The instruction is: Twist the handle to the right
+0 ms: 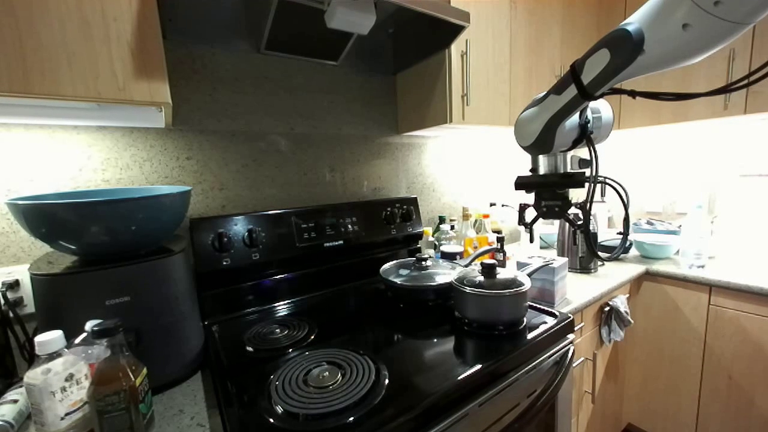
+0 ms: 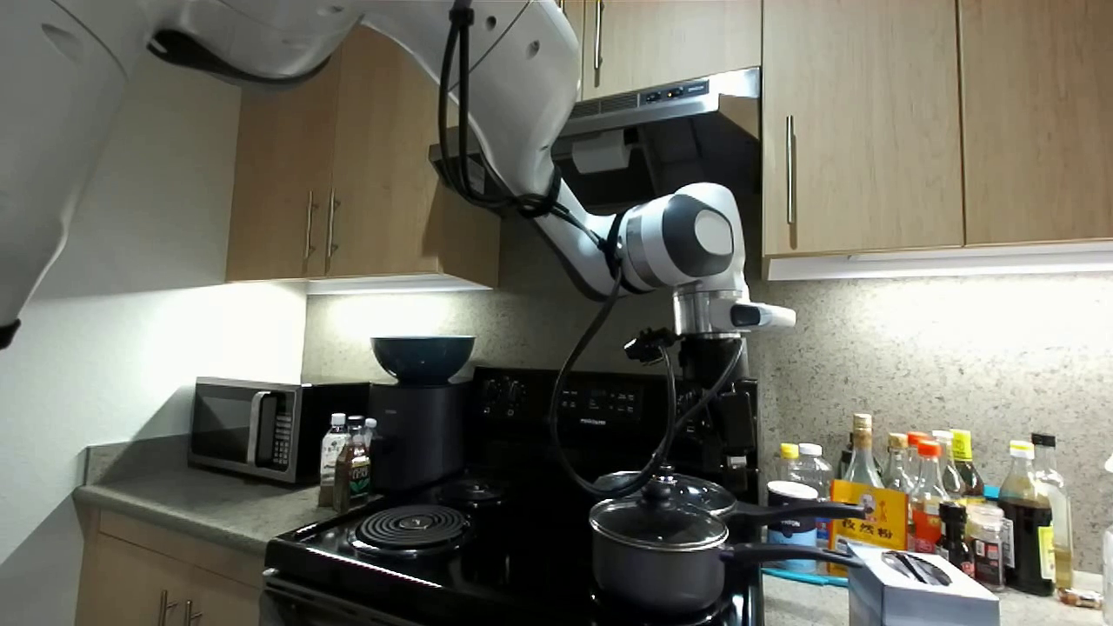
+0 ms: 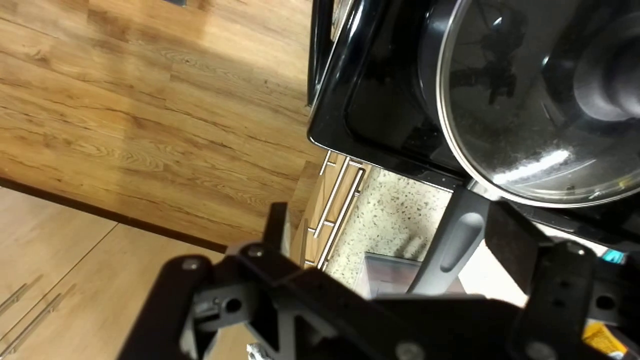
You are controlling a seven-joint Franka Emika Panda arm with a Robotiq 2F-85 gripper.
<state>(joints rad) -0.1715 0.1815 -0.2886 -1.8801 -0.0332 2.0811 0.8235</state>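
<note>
The dark grey saucepan (image 1: 491, 303) with a glass lid stands on the stove's near burner; it also shows in an exterior view (image 2: 654, 569). Its long dark handle (image 2: 789, 554) sticks out sideways over the counter and the tissue box. In the wrist view the handle (image 3: 452, 245) runs down between my open fingers, nearer the right finger; its far end is hidden behind the gripper. My gripper (image 1: 554, 228) is open and empty, pointing down, above the handle and apart from it. In the wrist view the gripper (image 3: 395, 235) spans wide, and the lid (image 3: 525, 110) lies at upper right.
A lidded frying pan (image 1: 414, 276) stands behind the saucepan, its handle (image 2: 804, 511) almost parallel to the saucepan's. A tissue box (image 1: 549, 282) sits under the handle's end. Several bottles (image 2: 926, 487) stand along the back wall. The range hood (image 2: 661, 113) hangs over the stove.
</note>
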